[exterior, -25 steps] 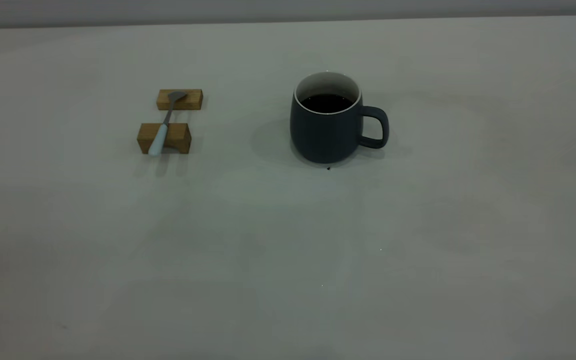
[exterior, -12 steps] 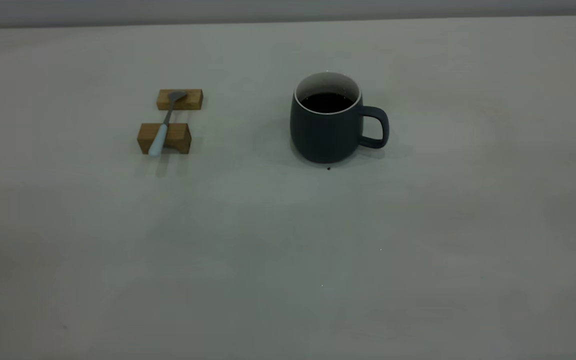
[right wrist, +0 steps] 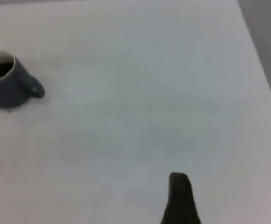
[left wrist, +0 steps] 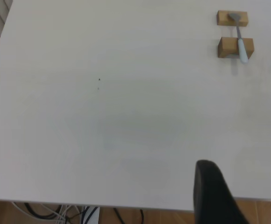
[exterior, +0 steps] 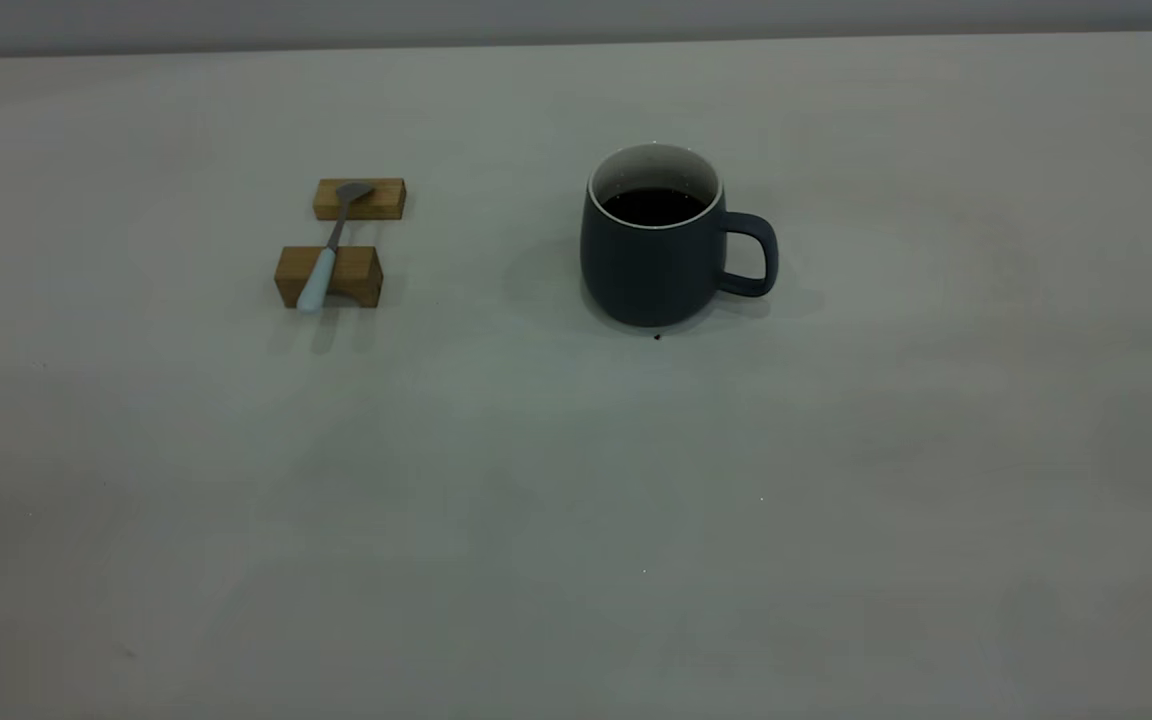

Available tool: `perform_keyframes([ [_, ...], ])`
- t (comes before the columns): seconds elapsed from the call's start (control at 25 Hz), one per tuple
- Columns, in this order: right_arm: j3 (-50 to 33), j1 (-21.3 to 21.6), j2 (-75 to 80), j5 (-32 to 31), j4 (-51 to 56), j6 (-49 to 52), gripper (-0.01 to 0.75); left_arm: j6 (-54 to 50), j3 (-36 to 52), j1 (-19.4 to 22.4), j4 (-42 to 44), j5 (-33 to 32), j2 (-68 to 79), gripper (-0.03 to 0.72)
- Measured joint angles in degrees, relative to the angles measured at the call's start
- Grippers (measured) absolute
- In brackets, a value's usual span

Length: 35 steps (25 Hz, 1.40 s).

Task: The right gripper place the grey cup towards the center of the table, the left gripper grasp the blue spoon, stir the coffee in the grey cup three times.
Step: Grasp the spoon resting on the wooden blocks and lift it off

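Nothing has moved: matte rounded grey cup sits right of blue spoon bridging two wooden blocks; the left gripper's fingers are parted; whether the right gripper's fingers are parted I cannot tell.

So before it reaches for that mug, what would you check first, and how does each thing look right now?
1. Grey cup upright on the table: ok.
2. Cup handle free and pointing toward the right arm's side: ok.
3. Coffee sits well below the rim, so spilling looks unlikely: ok.
4. Blue spoon lies across the two wooden blocks, handle end overhanging: ok.
5. Right gripper far from the cup, path between looks unobstructed: ok.
6. Left gripper open, near the table's edge, far from the spoon: ok.
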State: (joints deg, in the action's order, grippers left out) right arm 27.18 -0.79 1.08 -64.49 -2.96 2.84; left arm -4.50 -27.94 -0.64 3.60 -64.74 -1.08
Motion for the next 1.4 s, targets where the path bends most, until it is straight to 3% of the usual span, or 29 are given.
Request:
perform_keyframes([
  [1.4,-0.29,0.06,0.0,-0.1,1.82,-3.59,0.591,-0.76,-0.08,0.0,0.95,0.0,0.39,0.404],
])
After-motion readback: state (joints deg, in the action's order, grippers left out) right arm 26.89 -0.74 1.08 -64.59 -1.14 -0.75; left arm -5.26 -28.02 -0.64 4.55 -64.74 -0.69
